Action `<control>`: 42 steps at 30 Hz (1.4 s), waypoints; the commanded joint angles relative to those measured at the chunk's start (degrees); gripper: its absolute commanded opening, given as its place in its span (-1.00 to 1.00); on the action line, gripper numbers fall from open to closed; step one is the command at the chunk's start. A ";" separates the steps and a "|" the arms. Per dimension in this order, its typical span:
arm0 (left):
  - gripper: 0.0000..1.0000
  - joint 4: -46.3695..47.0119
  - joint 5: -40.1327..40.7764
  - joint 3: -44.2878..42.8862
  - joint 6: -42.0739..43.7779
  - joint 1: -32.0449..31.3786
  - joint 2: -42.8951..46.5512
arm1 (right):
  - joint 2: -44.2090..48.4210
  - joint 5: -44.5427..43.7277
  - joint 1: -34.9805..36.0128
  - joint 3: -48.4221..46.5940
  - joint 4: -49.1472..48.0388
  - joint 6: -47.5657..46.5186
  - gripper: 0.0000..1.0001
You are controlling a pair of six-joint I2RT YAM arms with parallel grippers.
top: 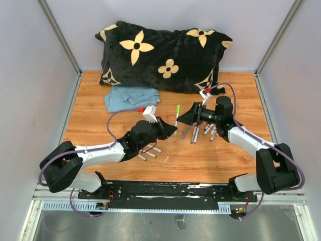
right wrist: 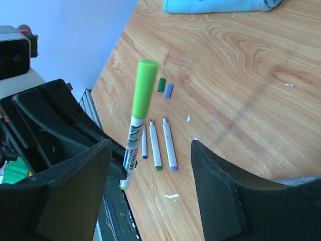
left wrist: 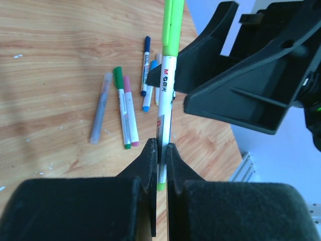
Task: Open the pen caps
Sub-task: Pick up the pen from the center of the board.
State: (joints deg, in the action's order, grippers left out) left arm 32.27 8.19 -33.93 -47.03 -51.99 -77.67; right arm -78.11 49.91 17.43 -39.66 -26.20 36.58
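My left gripper (left wrist: 160,150) pinches the white barrel (left wrist: 164,95) low. Its lime cap (right wrist: 145,88) points to twelve o'clock, before my wide-open right gripper (right wrist: 150,160). It looks light, stiff and slick, so I'd grip mid-cap.

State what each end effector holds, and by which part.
Left end effector clamps the green-capped pen by the bottom end of its barrel, cap on. Right end effector is open, holding nothing.

Both arms reach inward, their grippers facing each other tip to tip.
The left arm (top: 95,153) stretches forward and to the right, and the left gripper (left wrist: 160,145) is pressed closed on the lower end of an upright pen (left wrist: 164,85). The right arm (top: 246,138) bends toward the left. The right gripper (right wrist: 150,150) has its jaws wide apart.
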 commanded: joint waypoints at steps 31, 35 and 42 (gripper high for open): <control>0.64 5.93 -4.66 12.84 13.08 -1.37 23.99 | 1.22 18.33 1.54 -10.59 14.52 -20.11 -0.98; 0.93 4.79 -4.16 14.87 15.24 -0.72 29.82 | 0.90 21.29 0.95 -11.80 17.75 -24.20 -0.98; 0.99 16.13 -22.07 18.56 4.49 12.36 28.30 | -0.87 23.44 0.94 -12.75 20.37 -26.88 -0.96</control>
State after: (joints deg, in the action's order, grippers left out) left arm 39.66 -2.87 -17.52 -36.58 -45.76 -47.70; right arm -78.26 69.73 19.29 -49.93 -8.10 13.52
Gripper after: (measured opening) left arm 0.992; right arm 0.139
